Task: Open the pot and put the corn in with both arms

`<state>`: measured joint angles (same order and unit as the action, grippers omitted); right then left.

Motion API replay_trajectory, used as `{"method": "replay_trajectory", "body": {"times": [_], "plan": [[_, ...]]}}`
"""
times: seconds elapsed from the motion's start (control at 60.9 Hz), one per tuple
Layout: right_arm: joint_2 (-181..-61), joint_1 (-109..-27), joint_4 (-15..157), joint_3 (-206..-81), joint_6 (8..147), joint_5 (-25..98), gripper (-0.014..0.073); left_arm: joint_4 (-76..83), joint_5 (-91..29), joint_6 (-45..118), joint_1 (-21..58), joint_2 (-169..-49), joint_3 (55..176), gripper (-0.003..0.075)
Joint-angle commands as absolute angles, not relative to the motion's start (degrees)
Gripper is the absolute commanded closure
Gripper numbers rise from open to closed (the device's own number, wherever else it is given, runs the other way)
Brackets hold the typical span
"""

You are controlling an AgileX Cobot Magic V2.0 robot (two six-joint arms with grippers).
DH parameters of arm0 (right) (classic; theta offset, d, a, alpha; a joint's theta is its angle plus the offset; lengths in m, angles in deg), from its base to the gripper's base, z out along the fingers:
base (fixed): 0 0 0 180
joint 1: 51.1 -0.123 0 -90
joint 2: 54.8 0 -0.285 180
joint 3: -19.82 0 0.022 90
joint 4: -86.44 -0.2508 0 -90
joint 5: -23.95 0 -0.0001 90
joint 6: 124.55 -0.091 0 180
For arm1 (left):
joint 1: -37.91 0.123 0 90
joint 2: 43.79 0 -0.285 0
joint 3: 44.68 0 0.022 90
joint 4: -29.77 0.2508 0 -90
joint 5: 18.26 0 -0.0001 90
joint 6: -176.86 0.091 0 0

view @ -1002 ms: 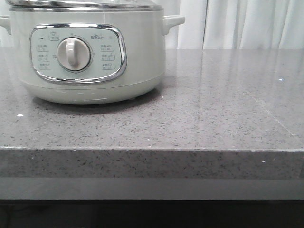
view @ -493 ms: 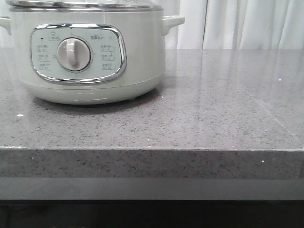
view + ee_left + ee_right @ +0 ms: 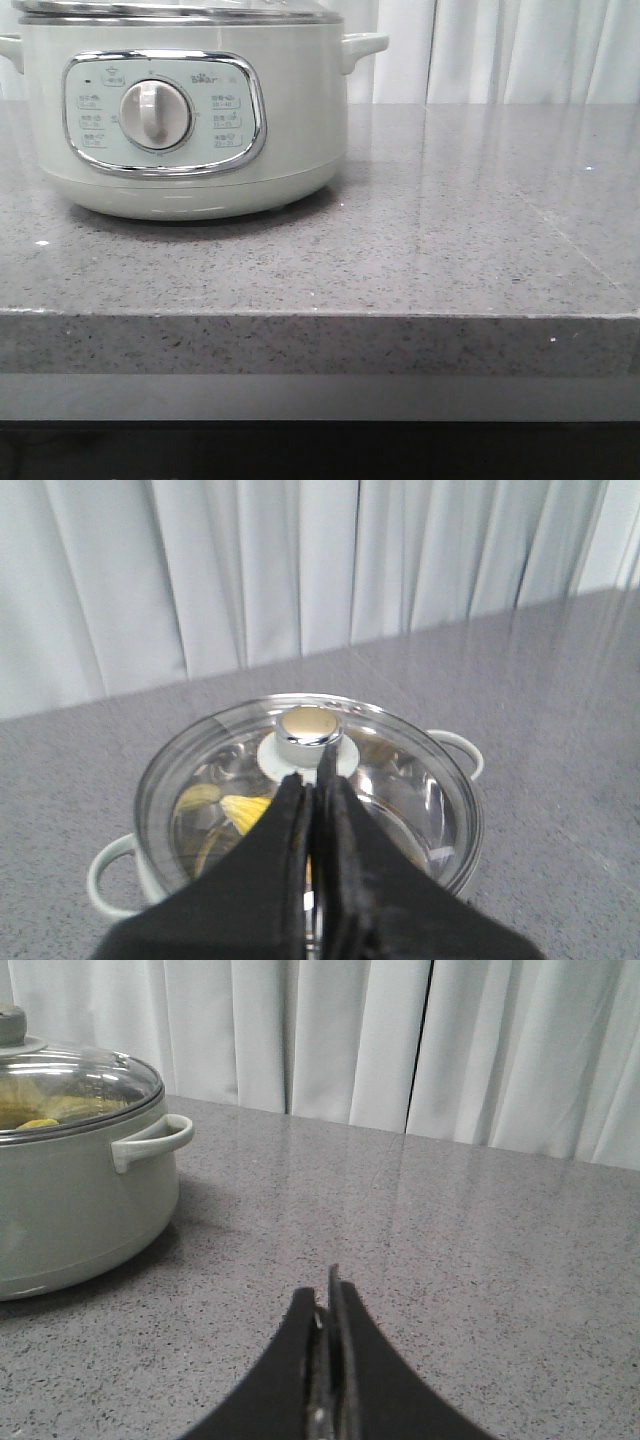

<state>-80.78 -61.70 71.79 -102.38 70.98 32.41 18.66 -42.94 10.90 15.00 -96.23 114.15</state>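
I see the pot (image 3: 190,120) on the left of the grey counter (image 3: 450,250), lid (image 3: 310,780) on | corn (image 3: 245,810) inside under the glass | left gripper (image 3: 312,780) pressed closed above the lid | right gripper (image 3: 327,1305) closed, empty, over bare counter right of the pot.
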Motion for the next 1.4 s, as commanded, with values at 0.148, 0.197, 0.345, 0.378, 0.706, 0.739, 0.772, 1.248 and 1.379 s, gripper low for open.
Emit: {"method": "replay_trajectory", "body": {"times": [0.148, 0.197, 0.345, 0.378, 0.706, 0.739, 0.772, 1.248, 1.379], "plan": [[-81.1, -61.8, 72.1, -103.8, 71.3, 27.8, 0.0662, 17.5, -25.9, 10.5, 14.8, -80.7, 97.0, 0.0738], [-81.1, -61.8, 72.1, -103.8, 71.3, 27.8, 0.0662, 17.5, -25.7, 10.2, 14.8, -77.4, 94.0, 0.0738], [-81.1, -61.8, 72.1, -103.8, 71.3, 27.8, 0.0662, 17.4, -25.7, 10.2, 14.8, -68.2, 86.0, 0.0738], [-81.1, -61.8, 72.1, -103.8, 71.3, 27.8, 0.0662, 17.4, -25.7, 10.2, 14.8, -66.5, 84.7, 0.0738], [-81.1, -61.8, 72.1, -103.8, 71.3, 27.8, 0.0662, 17.4, -26.1, 10.2, 14.8, -60.1, 81.1, 0.0738], [-81.1, -61.8, 72.1, -103.8, 71.3, 27.8, 0.0662, 17.4, -26.1, 10.2, 14.8, -60.1, 81.1, 0.0738], [-81.1, -61.8, 72.1, -103.8, 71.3, 27.8, 0.0662, 17.4, -26.1, 10.2, 14.8, -60.1, 81.1, 0.0738], [-81.1, -61.8, 72.1, -103.8, 71.3, 27.8, 0.0662, 19.4, -26.0, 9.5, 14.8, -60.0, 80.2, 0.0738], [-81.1, -61.8, 72.1, -103.8, 71.3, 27.8, 0.0662, 29.2, -26.0, -2.5, 14.8, -59.2, 78.9, 0.0738]]}}
